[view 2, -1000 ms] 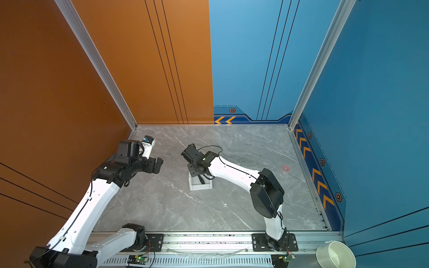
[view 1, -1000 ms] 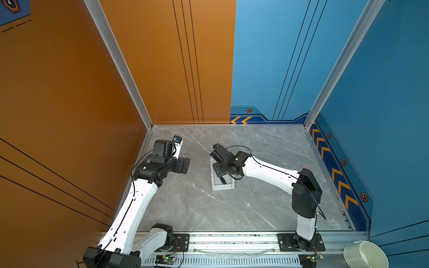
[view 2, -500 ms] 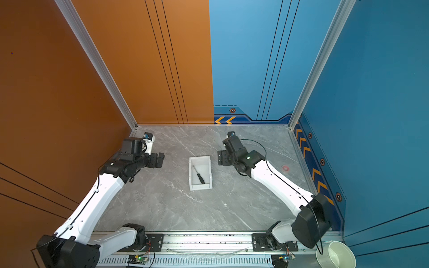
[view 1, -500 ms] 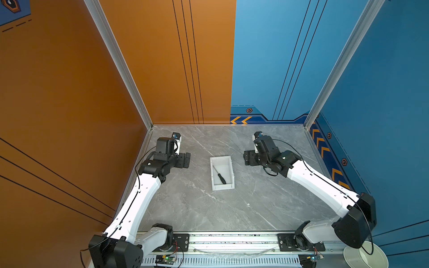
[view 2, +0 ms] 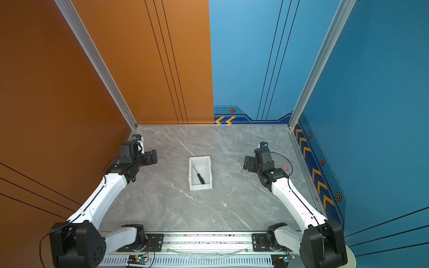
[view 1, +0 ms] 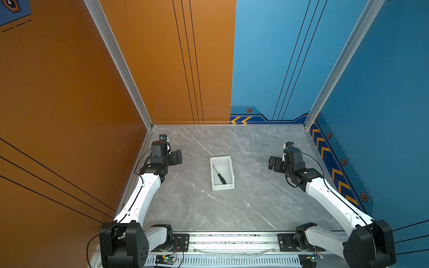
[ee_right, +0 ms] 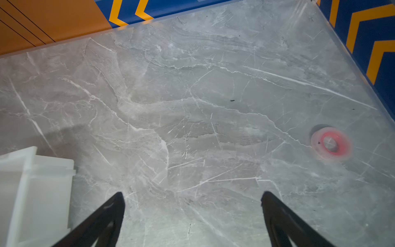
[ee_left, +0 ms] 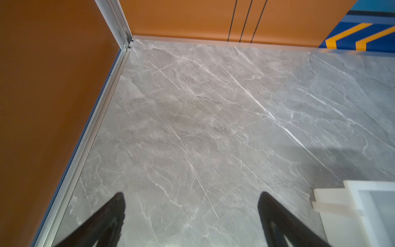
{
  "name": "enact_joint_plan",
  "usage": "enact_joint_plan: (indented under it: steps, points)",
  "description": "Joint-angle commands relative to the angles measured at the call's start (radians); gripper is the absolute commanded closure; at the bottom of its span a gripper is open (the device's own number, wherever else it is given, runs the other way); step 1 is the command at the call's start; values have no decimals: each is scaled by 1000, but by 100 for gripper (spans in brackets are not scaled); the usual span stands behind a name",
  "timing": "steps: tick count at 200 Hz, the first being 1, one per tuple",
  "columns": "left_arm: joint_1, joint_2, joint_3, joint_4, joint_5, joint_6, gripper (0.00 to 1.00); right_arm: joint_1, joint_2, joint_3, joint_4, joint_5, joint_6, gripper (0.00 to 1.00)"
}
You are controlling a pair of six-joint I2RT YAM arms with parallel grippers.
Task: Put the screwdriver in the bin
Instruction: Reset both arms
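The white bin (view 1: 221, 158) (view 2: 201, 187) stands in the middle of the grey marble table. The black-handled screwdriver (view 1: 220, 175) (view 2: 199, 175) lies slanted on the bin's floor, with nothing touching it. My left gripper (view 1: 177, 157) (view 2: 153, 157) hovers open well to the left of the bin, near the orange wall. My right gripper (view 1: 273, 163) (view 2: 248, 163) hovers open well to the right of it. Both wrist views show wide-apart, empty jaws over bare table, left gripper (ee_left: 192, 195) and right gripper (ee_right: 192, 194), with a corner of the bin (ee_left: 342, 198) (ee_right: 42, 181) at the edge.
A small red and white disc (ee_right: 330, 143) (view 2: 285, 167) lies on the table beside the right arm, near the blue wall. Walls close the table on three sides. A metal rail (view 1: 232, 241) with both arm bases runs along the front.
The right arm has pulled back from over the bin to the right side and opened its jaws. The screwdriver now lies free in the bin. The left arm has drawn back slightly.
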Motion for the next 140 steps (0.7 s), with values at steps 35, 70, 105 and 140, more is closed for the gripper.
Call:
enact_joint_plan:
  steps: [35,70,105,140]
  points:
    - [57,-46,-309,483,82,8,2,-84,5,-228,441,168,-71,0]
    - [56,35,-449,802,125,28,2,-144,8,-264,563,198,-115,0]
    - [62,142,-497,986,141,17,2,-182,12,-350,699,227,-198,0]
    - [59,201,-586,1176,144,22,2,-199,86,-455,956,225,-274,0]
